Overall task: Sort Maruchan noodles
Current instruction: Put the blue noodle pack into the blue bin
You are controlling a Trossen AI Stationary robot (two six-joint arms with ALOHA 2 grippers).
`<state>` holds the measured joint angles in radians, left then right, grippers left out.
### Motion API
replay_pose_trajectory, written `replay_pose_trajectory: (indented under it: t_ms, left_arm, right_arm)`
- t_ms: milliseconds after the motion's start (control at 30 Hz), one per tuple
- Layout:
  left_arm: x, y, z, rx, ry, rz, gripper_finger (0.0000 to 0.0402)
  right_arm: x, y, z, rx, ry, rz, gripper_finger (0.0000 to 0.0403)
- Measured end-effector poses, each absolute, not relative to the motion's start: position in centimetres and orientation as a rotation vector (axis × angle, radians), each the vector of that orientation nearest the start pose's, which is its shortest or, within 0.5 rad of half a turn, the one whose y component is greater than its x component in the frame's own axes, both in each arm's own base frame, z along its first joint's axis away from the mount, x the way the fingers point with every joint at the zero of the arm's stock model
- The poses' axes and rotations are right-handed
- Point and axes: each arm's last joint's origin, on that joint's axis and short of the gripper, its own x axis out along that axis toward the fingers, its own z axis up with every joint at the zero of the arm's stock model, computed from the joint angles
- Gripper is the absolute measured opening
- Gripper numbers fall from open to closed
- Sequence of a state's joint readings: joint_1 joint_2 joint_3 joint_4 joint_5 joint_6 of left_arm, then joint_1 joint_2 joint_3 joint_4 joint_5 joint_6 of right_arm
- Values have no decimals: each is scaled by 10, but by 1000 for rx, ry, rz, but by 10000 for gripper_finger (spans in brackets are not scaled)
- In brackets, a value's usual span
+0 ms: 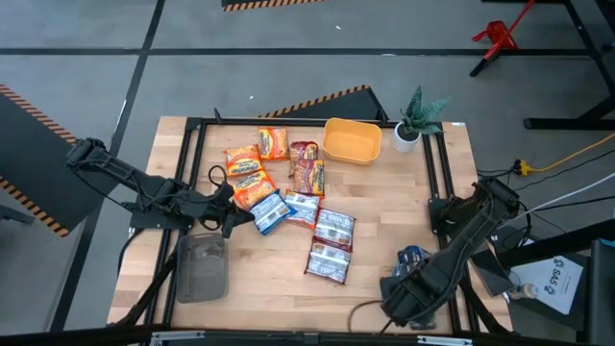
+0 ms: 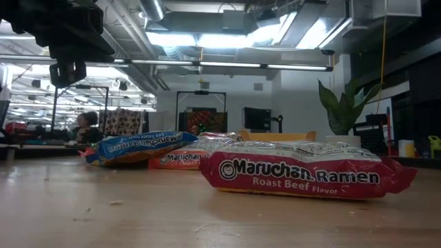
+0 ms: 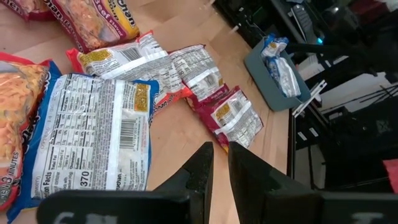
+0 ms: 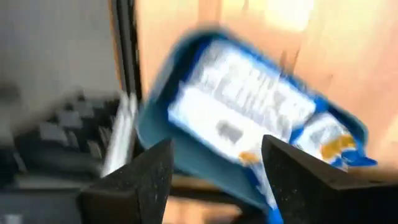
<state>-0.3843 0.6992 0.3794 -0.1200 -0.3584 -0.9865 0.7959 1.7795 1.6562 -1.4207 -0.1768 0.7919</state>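
Observation:
Several Maruchan noodle packets lie flat on the middle of the wooden table: orange ones (image 1: 252,178), red ones (image 1: 332,245) and blue-and-white ones (image 1: 272,211). My left gripper (image 1: 226,216) hangs shut, with nothing between its fingers, just left of the nearest blue packet (image 3: 93,137). My right gripper (image 4: 217,149) is open and points down over a teal tray (image 4: 155,118) at the near right. Two blue-and-white packets lie in that tray. In the low view a red packet (image 2: 303,178) lies closest, and my left gripper (image 2: 67,72) hangs at the upper left.
A yellow bowl (image 1: 351,140) and a small potted plant (image 1: 415,120) stand at the far right. A clear grey tray (image 1: 202,267) sits at the near left. A black frame (image 1: 442,183) runs along the table's edges. Bare wood shows near the front edge (image 1: 279,293).

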Motion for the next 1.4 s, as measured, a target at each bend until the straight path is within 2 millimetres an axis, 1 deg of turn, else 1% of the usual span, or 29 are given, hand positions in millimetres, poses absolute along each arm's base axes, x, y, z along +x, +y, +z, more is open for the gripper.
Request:
replay_pose_trajectory:
  t_ms: [133, 233, 300, 400, 500, 567, 633, 700, 767, 833, 900, 967, 1033, 1100, 1233, 1300, 1400]
  left_arm:
    - [148, -48, 213, -808, 371, 194, 45]
    - [148, -48, 213, -813, 363, 205, 45]
    - [148, -48, 213, -829, 360, 207, 45]
    - [149, -49, 217, -895, 331, 183, 45]
    - [153, -48, 227, -950, 237, 140, 45]
    - [156, -44, 235, -969, 203, 139, 45]
    - [160, -37, 244, -955, 211, 132, 45]
    - [163, -30, 249, -920, 277, 134, 43]
    - [165, -24, 249, -872, 397, 136, 39]
    - [166, -19, 243, -820, 541, 137, 33]
    - [166, -17, 232, -776, 666, 134, 24]
    - [166, -17, 222, -742, 727, 123, 11]
    - [164, -14, 210, -713, 767, 140, 3]
    - [162, -12, 201, -690, 774, 166, 3]
    - [157, -5, 185, -641, 797, 244, 1]
    - [156, -2, 181, -622, 794, 251, 2]
    - [155, 3, 174, -607, 797, 264, 1]
  right_arm:
    - [230, 235, 293, 172, 1531, -145, 203]
    - [230, 232, 282, 204, 1513, -270, 182]
    - [232, 231, 270, 253, 1508, -312, 170]
    - [236, 235, 251, 361, 1497, -313, 157]
    - [252, 234, 247, 487, 1344, -355, 152]
    - [266, 224, 250, 555, 1221, -416, 152]
    - [283, 207, 256, 620, 1100, -467, 152]
    - [303, 186, 261, 679, 989, -520, 152]
    - [323, 162, 264, 727, 898, -549, 152]
    - [345, 134, 267, 780, 810, -557, 153]
    - [364, 107, 264, 848, 741, -542, 155]
    - [379, 85, 257, 918, 685, -505, 168]
    - [393, 70, 249, 991, 609, -453, 188]
    - [401, 65, 235, 1046, 563, -447, 212]
    - [421, 68, 204, 1175, 461, -469, 253]
    - [433, 70, 195, 1253, 392, -428, 266]
    - [445, 74, 177, 1322, 346, -414, 274]
